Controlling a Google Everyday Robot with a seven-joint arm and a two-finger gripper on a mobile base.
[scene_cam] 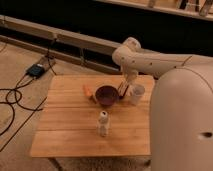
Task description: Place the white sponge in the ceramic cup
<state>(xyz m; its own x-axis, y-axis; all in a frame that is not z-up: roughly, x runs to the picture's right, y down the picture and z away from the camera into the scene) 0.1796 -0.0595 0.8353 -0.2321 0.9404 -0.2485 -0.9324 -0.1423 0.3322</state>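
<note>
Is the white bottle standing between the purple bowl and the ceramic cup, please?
No, the white bottle stands alone nearer the camera, while the tool hangs between the purple bowl and the ceramic cup.

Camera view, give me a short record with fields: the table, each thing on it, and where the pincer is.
table: wooden, slatted top
purple bowl: upright, back middle of the table
ceramic cup: upright, right of the bowl, apart from it
pincer: well above the table, between bowl and cup
white bottle: upright, in front of the bowl
orange item: lying left of the bowl
white sponge: cannot be made out
</note>
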